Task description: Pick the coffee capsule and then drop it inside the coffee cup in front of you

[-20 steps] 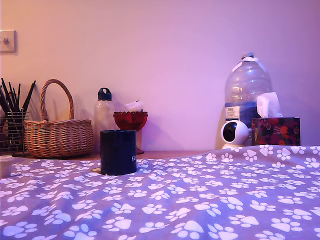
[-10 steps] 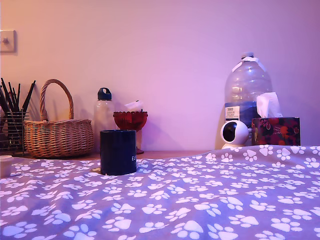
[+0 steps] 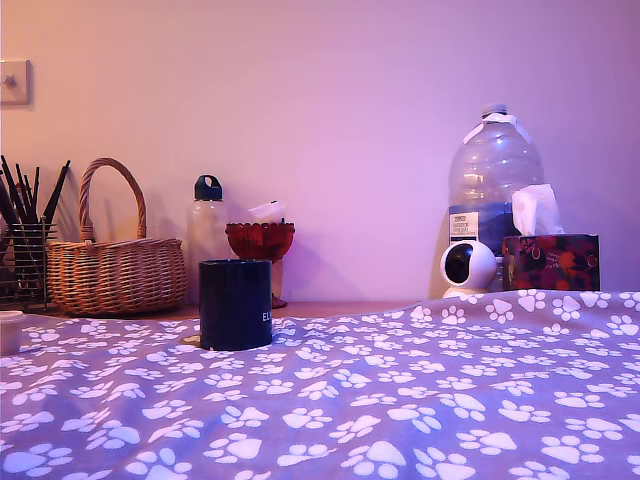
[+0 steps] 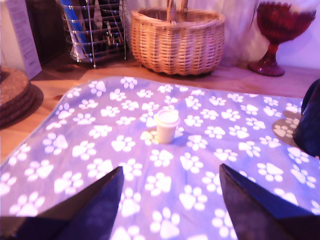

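Paw-print cloth [image 4: 100, 165] covers the table — coffee capsule [image 4: 166, 126] stands upright beyond the spread fingers [image 4: 102, 200]; best approach straight, centred.

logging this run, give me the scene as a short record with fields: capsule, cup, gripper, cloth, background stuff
capsule: coffee capsule stands upright on the cloth, apart from everything, flat rimmed top up
cup: dark coffee cup upright on the cloth; inside not visible
gripper: gripper open, nothing held, fingers short of the capsule
cloth: purple paw-print cloth over a wooden surface
background: wicker basket, red glass goblet, wire utensil holder, small bottle, large water jug, tissue box, round white camera
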Controlling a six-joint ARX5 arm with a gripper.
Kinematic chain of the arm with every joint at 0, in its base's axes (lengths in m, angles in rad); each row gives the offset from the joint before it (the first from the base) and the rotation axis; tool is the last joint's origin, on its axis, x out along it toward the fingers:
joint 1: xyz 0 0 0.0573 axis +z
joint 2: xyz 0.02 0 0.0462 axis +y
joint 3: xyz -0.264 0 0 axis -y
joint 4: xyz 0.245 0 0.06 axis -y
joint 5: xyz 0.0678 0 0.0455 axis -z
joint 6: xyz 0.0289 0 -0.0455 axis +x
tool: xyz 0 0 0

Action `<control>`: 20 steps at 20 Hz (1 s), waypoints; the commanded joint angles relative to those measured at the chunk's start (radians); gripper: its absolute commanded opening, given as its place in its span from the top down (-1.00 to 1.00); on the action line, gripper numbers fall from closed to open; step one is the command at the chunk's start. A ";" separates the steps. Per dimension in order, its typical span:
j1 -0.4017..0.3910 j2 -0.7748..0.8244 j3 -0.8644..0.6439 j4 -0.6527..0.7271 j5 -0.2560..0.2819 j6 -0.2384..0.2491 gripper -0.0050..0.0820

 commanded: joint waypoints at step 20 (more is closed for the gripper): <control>-0.002 0.631 0.011 0.535 0.055 0.058 -0.39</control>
